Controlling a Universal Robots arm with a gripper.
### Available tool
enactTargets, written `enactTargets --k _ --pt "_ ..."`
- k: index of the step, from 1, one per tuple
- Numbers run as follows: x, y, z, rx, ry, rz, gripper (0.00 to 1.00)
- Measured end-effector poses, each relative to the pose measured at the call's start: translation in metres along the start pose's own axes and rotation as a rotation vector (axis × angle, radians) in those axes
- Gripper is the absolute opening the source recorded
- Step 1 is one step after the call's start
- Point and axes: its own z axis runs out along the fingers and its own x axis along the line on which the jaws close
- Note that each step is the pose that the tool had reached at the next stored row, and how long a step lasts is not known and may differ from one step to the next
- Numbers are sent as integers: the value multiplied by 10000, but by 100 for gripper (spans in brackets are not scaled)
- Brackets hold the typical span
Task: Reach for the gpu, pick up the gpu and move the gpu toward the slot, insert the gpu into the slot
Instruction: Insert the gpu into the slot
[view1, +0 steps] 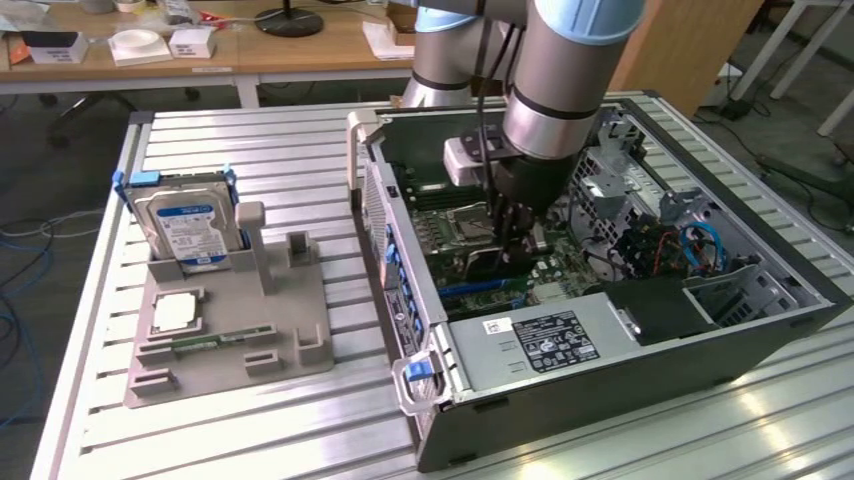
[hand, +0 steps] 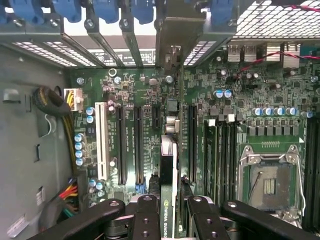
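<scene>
Several black slots (hand: 138, 145) flank the gpu (hand: 168, 190) gripper (hand: 167, 220) holds.

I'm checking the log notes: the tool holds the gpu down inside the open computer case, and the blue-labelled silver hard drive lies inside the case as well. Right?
Not quite. The blue-labelled silver hard drive stands upright in the grey holder on the table outside the open black computer case, as the exterior view shows. The rest holds: the tool grips the thin dark gpu card edge-on over the green motherboard.
</scene>
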Motion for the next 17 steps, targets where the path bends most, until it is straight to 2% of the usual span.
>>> enactTargets --k 7,12,17 --pt "0 5 18 1 -3 0 26" --pt "2 7 85 0 1 0 26" --pt "2 7 85 0 1 -1 26"
